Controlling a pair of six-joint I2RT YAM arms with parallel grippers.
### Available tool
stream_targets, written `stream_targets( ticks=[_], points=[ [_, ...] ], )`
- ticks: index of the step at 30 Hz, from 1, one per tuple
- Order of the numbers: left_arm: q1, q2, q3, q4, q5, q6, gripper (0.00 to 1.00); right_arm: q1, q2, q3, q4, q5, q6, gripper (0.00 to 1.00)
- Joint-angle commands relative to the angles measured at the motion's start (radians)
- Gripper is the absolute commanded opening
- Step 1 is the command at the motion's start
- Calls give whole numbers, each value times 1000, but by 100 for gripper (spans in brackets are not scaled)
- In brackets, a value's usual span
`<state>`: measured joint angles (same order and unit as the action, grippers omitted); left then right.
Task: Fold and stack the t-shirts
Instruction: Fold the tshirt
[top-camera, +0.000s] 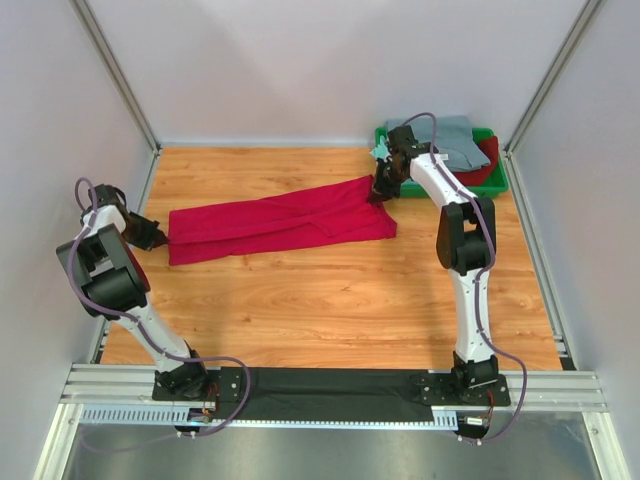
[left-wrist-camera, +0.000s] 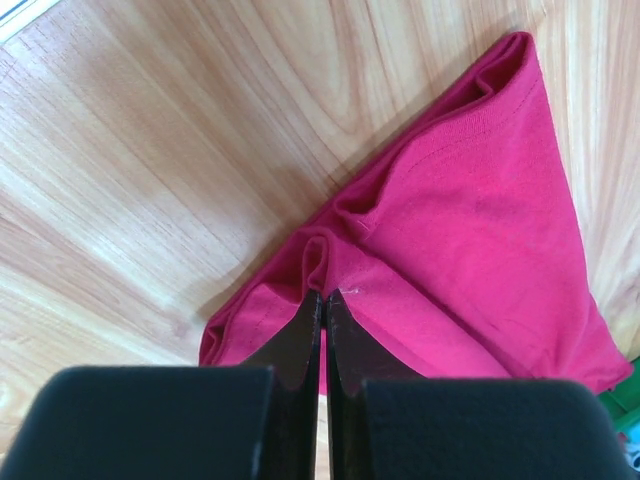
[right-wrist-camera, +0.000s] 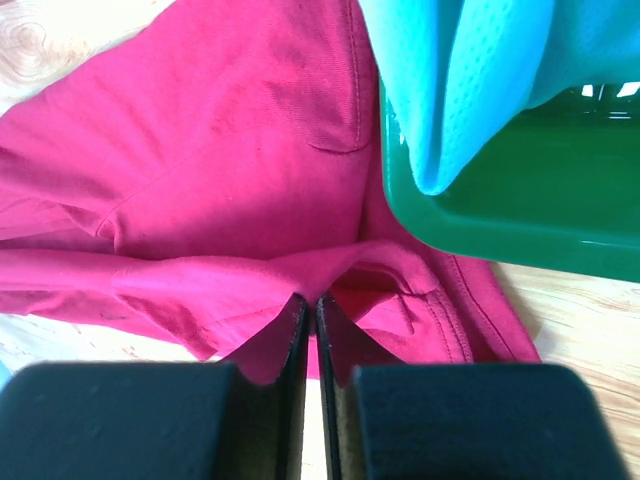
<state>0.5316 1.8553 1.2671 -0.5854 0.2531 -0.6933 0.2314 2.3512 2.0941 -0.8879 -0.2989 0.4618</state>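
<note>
Lab test cell: white panel walls (top-camera: 300, 60), aluminium frame rails (top-camera: 330, 385), wood-grain tabletop (top-camera: 330, 300).

Green plastic tray (top-camera: 495, 187) at wooden table's (top-camera: 330, 300) far-right corner.

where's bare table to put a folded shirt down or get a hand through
Widest bare wood: the table's near half, between the red t-shirt and the base rail. A narrower strip lies between shirt and back wall, left of the green tray. Crowded: far right corner, where right gripper, shirt end and tray meet.
</note>
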Motion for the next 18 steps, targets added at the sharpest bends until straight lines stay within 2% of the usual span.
stream_targets(
  ticks=[1,3,4,5,7,8,10,11,14,18],
  points=[
    [1,-1,40,7,-5,-8,0,-10,6,46,-5,-11,-18,8],
    [-1,21,52,2,9,-12,4,-10,10,47,12,-13,-18,11],
    [-1,22,55,7,12,-14,9,-12,17,52,18,-11,-17,18],
    [-1,21,55,13,18,-14,18,-14,20,56,27,-11,-14,22],
    [-2,-4,51,15,12,6,25,-15,40,96,29,-5,-12,30],
    [-5,-39,46,12,-14,15,33,-15,45,119,18,1,-12,32],
    [-8,-85,28,4,-37,50,39,-11,42,175,-26,26,-17,37],
    [-8,-128,23,-19,-64,63,47,-7,31,182,-40,38,-31,38],
    [-7,-210,-32,-28,-49,87,48,38,-50,118,-48,67,-46,40],
    [-19,-324,-216,44,37,45,44,178,-183,-90,116,69,23,41]
  ],
)
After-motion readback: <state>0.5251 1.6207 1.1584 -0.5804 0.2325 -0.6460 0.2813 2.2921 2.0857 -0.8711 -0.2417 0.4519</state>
